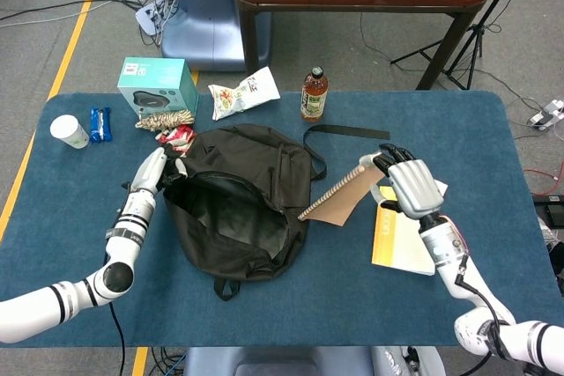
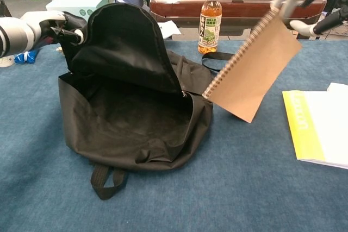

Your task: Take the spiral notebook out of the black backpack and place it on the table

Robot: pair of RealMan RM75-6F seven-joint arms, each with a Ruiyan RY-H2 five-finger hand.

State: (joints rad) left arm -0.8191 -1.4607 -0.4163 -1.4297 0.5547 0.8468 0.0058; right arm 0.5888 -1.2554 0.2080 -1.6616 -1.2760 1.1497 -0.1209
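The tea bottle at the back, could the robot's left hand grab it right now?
Probably not. The left hand is busy holding the black backpack open by its flap, and the tea bottle stands beyond the backpack's far side, so the bag lies in between.

A black backpack [image 1: 242,204], a brown-covered spiral notebook [image 2: 255,71] and a yellow-edged white booklet [image 1: 407,233] lie over blue table [image 1: 493,143].

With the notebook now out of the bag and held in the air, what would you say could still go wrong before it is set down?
1. The right hand holds the brown spiral-bound notebook only by its upper corner, tilted, so it may swing or slip.
2. The yellow-edged white booklet lies just below that hand; the notebook could land on it instead of bare blue table.
3. The left hand holds the black fabric backpack flap open; the notebook's low corner sits near the bag and might snag.
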